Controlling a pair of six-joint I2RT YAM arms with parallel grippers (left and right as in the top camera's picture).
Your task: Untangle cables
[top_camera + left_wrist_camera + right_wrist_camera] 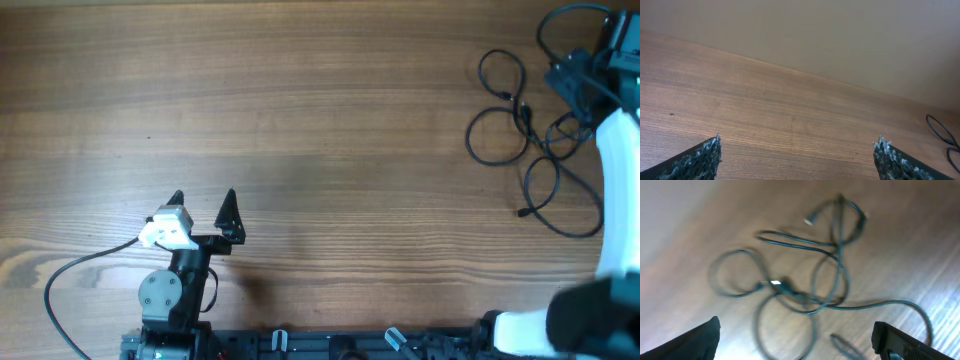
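Observation:
The cables (520, 120) are thin black cords lying in loose tangled loops at the far right of the table. In the right wrist view the cables (805, 287) lie blurred on the wood ahead of the fingers, with small plugs showing. My right gripper (796, 337) is open and empty above them; in the overhead view it (572, 80) hovers at the right edge over the loops. My left gripper (203, 207) is open and empty near the front left, far from the cables. A bit of cable (942, 134) shows at the right edge of the left wrist view.
The wooden table (300, 120) is bare between the two arms. A thin black wire (70, 275) loops from the left arm's wrist at the front left. The arm mounts run along the front edge (330, 345).

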